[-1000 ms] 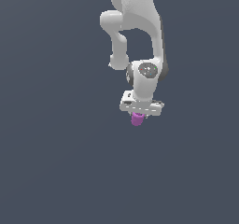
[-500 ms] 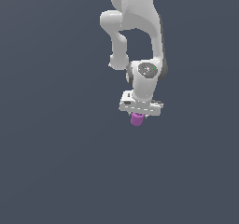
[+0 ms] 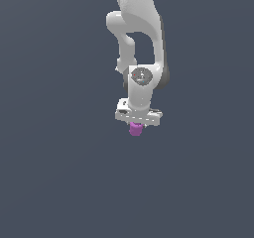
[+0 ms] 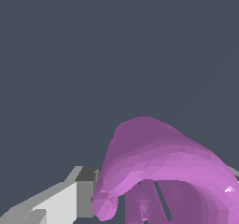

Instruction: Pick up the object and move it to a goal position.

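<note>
The object point(image 3: 135, 129) is a small purple-magenta lump hanging just under the white hand of the arm, in mid-air against the plain dark grey background. My gripper point(image 3: 136, 126) is shut on the object, and its short fingers are mostly hidden behind the hand and the lump. In the wrist view the object point(image 4: 163, 171) fills much of the picture as a rounded purple shape with a hollow underside. One white finger point(image 4: 65, 202) presses against its side.
Only the white arm point(image 3: 141, 38) reaching down from above shows. All around it is uniform dark grey, with no table edge, container or other object in sight.
The hand and the held object have shifted a little toward the exterior view's left. The grip has not changed.
</note>
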Controlling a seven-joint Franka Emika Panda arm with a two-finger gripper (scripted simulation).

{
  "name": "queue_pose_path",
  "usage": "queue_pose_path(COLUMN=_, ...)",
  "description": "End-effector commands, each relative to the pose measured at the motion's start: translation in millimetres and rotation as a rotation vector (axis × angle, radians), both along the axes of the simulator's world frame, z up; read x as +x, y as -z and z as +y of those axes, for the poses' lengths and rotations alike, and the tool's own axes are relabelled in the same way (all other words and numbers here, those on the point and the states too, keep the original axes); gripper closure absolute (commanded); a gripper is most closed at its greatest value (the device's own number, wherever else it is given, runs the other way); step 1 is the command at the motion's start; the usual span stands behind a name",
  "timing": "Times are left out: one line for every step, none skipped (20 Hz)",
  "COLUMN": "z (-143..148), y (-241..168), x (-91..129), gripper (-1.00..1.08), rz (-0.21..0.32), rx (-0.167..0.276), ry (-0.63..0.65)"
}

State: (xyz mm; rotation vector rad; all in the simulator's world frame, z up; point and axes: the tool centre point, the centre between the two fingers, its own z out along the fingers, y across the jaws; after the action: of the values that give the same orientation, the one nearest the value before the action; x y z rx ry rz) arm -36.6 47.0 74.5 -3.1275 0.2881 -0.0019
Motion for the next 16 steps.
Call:
queue_pose_path(z=-23.8, y=-3.0, x=7.9, gripper=1.08, rz=0.0, rx=0.0, ry=0.001)
queue_pose_path(z=-34.2, y=-4.3, x=11.5, gripper=1.08, rz=0.0, rx=0.0, ry=0.001)
queue_pose_path(z=-44.9, y=-5.7, x=15.2, gripper=1.08, rz=0.0, rx=0.0, ry=0.001)
queue_pose_path(z=-55.8, y=-7.2, x=19.0, gripper=1.08, rz=0.0, rx=0.0, ry=0.001)
queue_pose_path(z=-67.0, y=-8.6, x=23.0, gripper=1.08, rz=0.0, rx=0.0, ry=0.001)
queue_pose_path(z=-78.3, y=-10.1, x=27.0, gripper=1.08, rz=0.0, rx=0.0, ry=0.001)
queue_pose_path(z=-89.8, y=-11.6, x=31.1, gripper=1.08, rz=0.0, rx=0.0, ry=0.001)
queue_pose_path(z=-101.3, y=-13.1, x=35.2, gripper=1.08, rz=0.0, rx=0.0, ry=0.001)
queue_pose_path(z=-112.7, y=-14.4, x=39.5, gripper=1.08, rz=0.0, rx=0.0, ry=0.001)
queue_pose_path(z=-124.4, y=-15.9, x=43.8, gripper=1.08, rz=0.0, rx=0.0, ry=0.001)
queue_pose_path(z=-136.0, y=-17.5, x=48.1, gripper=1.08, rz=0.0, rx=0.0, ry=0.001)
queue_pose_path(z=-147.5, y=-19.0, x=52.4, gripper=1.08, rz=0.0, rx=0.0, ry=0.001)
queue_pose_path(z=-158.6, y=-20.4, x=56.6, gripper=1.08, rz=0.0, rx=0.0, ry=0.001)
queue_pose_path(z=-169.1, y=-21.8, x=60.6, gripper=1.08, rz=0.0, rx=0.0, ry=0.001)
queue_pose_path(z=-179.1, y=-22.9, x=64.6, gripper=1.08, rz=0.001, rx=0.0, ry=0.001)
queue_pose_path(z=-188.7, y=-24.1, x=68.3, gripper=1.08, rz=0.001, rx=0.0, ry=0.001)
